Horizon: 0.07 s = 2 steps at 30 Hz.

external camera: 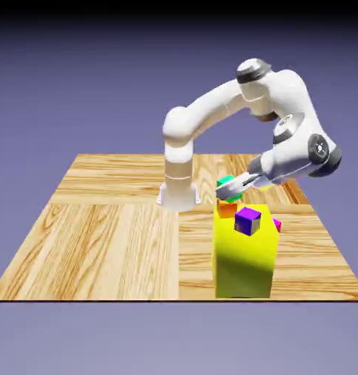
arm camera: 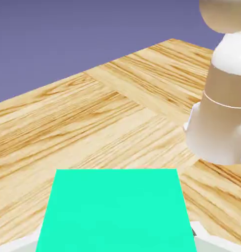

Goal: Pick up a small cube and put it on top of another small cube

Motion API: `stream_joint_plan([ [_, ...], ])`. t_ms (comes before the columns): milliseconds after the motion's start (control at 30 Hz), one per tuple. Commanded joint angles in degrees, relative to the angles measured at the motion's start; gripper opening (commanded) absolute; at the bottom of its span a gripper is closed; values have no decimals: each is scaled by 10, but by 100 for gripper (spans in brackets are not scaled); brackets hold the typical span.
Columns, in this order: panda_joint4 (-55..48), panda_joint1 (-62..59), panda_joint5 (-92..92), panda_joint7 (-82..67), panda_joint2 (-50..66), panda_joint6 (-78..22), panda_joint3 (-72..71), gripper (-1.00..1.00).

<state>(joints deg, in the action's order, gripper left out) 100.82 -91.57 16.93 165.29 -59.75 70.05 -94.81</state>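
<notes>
Resting green cube (external camera: pixel 226 182) atop orange cube (external camera: pixel 226 208); gripper (external camera: pixel 230 192) around it, grip unclear

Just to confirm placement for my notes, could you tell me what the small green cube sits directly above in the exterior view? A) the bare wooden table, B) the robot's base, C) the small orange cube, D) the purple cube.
C: in the exterior view the green cube, at the gripper, sits right above the orange cube on the big yellow block.

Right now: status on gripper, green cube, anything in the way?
Gripper around green cube, grip unclear. Cube sits over orange cube on yellow block. Purple cube close beside.
</notes>
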Motion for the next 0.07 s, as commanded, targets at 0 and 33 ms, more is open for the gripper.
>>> stream_joint_plan([
  [0, 0, 0, 0, 0, 0, 0, 0, 100],
  [33, -21, -9, -2, 0, 1, -13, -1, 100],
])
